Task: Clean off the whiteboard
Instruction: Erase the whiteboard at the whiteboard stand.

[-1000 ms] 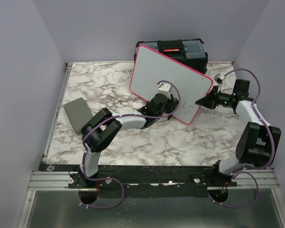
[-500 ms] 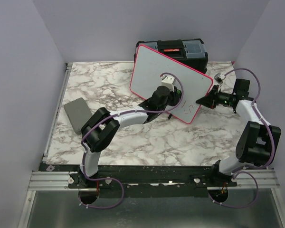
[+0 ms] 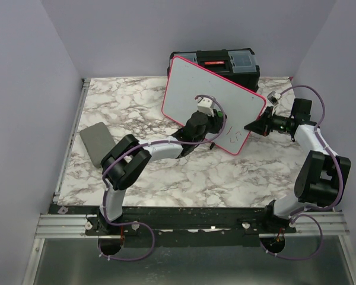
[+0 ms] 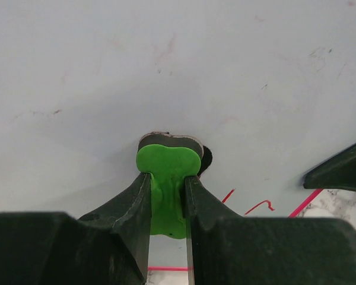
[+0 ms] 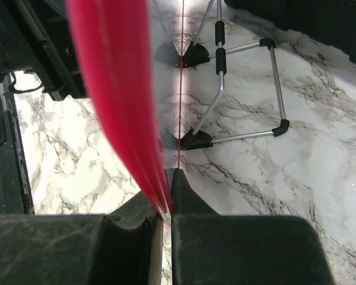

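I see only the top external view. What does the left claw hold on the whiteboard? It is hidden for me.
Observer: The left claw is shut on a small green eraser, pressed against the whiteboard.
Operator: And the right claw, does it really grip the board?
Observer: Yes, the right claw is shut on the pink-red rim, seen edge-on.
Operator: What holds the board up from behind?
Observer: A wire stand with black feet on the marble table.
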`<state>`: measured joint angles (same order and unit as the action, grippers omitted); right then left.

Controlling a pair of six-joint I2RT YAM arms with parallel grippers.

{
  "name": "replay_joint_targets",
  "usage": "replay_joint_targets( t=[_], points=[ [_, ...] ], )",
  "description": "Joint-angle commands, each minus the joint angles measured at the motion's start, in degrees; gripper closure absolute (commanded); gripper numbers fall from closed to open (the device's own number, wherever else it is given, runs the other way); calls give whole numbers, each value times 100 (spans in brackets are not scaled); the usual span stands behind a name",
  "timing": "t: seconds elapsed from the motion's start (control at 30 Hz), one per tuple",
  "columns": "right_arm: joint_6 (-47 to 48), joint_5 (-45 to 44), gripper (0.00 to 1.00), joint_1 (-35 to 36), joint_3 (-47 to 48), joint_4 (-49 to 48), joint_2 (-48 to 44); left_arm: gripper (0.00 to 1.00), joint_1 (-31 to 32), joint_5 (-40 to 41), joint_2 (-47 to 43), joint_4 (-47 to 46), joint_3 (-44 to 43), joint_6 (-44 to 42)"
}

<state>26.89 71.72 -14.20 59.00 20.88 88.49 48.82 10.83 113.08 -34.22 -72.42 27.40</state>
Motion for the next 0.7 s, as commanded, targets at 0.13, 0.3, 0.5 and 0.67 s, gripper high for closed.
replay_joint_targets(
  t=[0.13,0.3,0.5,0.67],
  points=[
    [-215,677,99,119,45,592,11,100,60,155,310,263,-60,28],
    [-220,685,99,118,41,583,6,100,206,-9,364,372,-315,-226],
    [-207,694,99,118,41,583,-7,100,286,-263,329,554,-248,-532],
    [-202,703,99,114,41,592,2,100,304,-331,244,240,347,-463]
  ],
)
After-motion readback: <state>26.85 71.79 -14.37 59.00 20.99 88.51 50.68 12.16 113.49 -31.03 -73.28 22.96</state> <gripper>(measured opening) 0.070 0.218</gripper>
